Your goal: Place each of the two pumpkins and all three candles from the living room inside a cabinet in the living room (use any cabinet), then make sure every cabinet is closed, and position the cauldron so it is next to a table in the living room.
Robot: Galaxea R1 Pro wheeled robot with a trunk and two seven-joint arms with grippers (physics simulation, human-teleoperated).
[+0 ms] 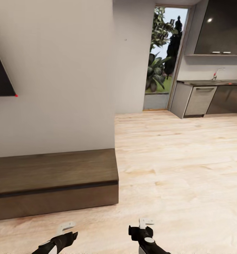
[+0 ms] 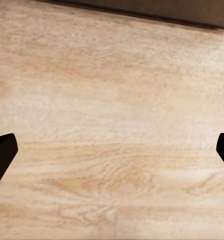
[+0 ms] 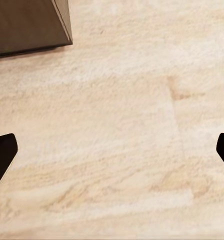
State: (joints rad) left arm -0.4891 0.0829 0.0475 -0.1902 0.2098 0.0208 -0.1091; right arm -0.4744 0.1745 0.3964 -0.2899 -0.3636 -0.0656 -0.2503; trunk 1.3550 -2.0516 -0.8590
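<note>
The cabinet (image 1: 53,183) stands closed against the wall, ahead and left. Left gripper (image 1: 63,234) and right gripper (image 1: 143,229) hang empty over the floor (image 1: 181,169), jaws released. Risk: driving forward strikes the cabinet's right corner; no pumpkins or candles are located yet.

We count one cabinet (image 1: 55,183), a low dark-brown wood-grain unit, with one closed front visible. We count two grippers: one left gripper (image 1: 66,229) and one right gripper (image 1: 143,225). Each wrist view shows two dark fingertips (image 2: 2,155) spread wide. Beyond the fingers, we count one doorway (image 1: 166,56) and one dishwasher (image 1: 200,100).
</note>
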